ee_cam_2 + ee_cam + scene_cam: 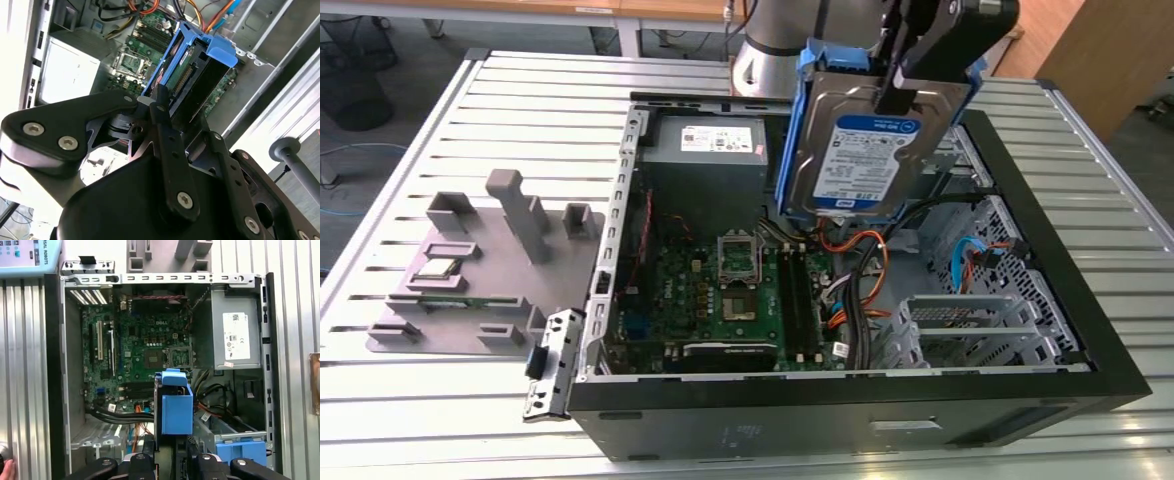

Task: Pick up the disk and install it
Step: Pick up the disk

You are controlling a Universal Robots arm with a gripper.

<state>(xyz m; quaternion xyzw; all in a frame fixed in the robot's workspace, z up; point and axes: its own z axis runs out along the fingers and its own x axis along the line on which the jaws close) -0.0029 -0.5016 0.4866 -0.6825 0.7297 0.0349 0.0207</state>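
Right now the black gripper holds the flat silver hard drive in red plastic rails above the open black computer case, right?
Not quite: the exterior view shows blue rails, not red. The gripper does hold the hard drive above the open computer case.

The disk (865,150) is smooth silver metal with a glossy paper label (861,165) in shiny blue plastic rails (790,150), the gripper (897,95) matt black, the table (520,110) ribbed bare metal.
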